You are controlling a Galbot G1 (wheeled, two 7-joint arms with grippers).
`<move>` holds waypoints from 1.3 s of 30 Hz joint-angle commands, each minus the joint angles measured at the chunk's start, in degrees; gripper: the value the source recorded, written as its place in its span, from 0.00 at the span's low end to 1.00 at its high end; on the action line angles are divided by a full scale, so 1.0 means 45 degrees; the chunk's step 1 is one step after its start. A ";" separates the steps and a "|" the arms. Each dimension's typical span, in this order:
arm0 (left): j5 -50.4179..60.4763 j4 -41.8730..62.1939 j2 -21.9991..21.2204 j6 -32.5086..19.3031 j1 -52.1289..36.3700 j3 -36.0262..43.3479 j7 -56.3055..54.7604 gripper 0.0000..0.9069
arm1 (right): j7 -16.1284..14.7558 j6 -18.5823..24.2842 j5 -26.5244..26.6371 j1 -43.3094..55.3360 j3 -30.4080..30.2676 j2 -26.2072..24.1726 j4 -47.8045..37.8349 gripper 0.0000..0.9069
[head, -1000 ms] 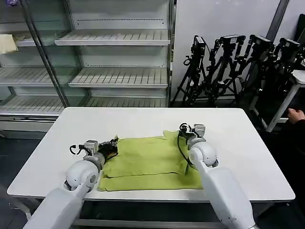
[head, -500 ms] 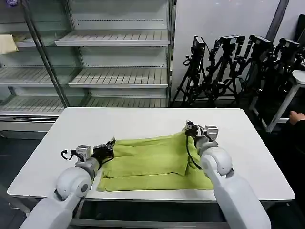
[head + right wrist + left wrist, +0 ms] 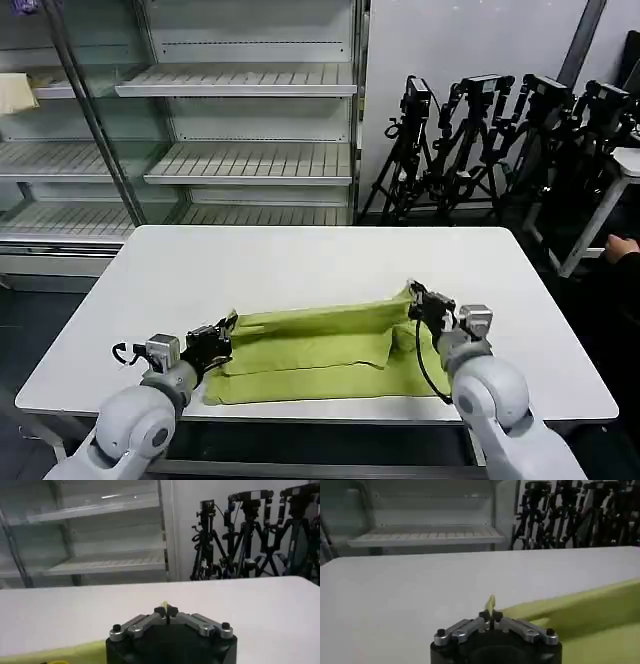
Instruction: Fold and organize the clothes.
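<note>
Left wrist: end effector [image 3: 490, 615] pinching T-shirt [image 3: 580, 611].

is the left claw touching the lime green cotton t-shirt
Touching. In the left wrist view the left claw is shut with a tip of the lime green cotton T-shirt pinched between its fingertips; the head view shows it at the shirt's left corner.

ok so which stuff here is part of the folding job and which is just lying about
Part of the job:
- green T-shirt
- left gripper, shut on its corner
- right gripper, shut on the other corner

Lying about:
- shelves
- tripods
- cream cloth
</note>
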 commanded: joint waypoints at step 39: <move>0.2792 -0.2008 -0.3058 -0.0010 0.3881 -0.0766 -0.2624 1.00 | -0.0013 0.0033 -0.2786 -0.4400 0.1346 0.1294 0.2359 1.00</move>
